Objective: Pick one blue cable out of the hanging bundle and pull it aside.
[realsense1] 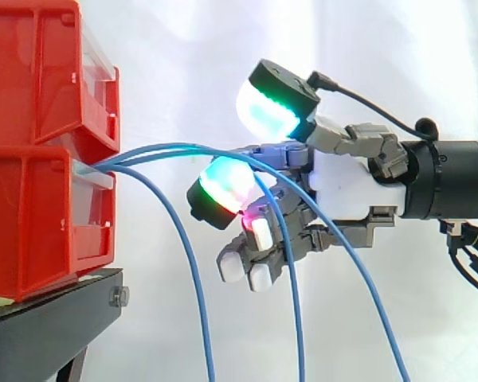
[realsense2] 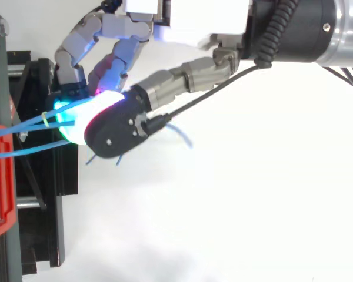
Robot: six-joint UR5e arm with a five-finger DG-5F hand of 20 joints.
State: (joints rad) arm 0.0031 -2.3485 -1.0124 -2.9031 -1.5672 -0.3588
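Three thin blue cables leave the lower red bin (realsense1: 40,223) together and fan out as they hang. The left cable (realsense1: 195,270) drops free, apart from the hand. The middle cable (realsense1: 293,302) and the right cable (realsense1: 366,294) cross in front of the hand (realsense1: 346,187) in the side view. The hand reaches in from the right, level with the spot where the bundle arcs over. From above, the hand (realsense2: 200,17) ends beside the cables (realsense2: 23,124) near the stand. Whether it holds one of them is hidden.
A second red bin (realsense1: 40,72) is stacked on the lower one, both on a black stand (realsense1: 48,326) at the left. A pale tie (realsense2: 45,118) wraps the cables near the bin. White curtain lies behind and white floor below the hand.
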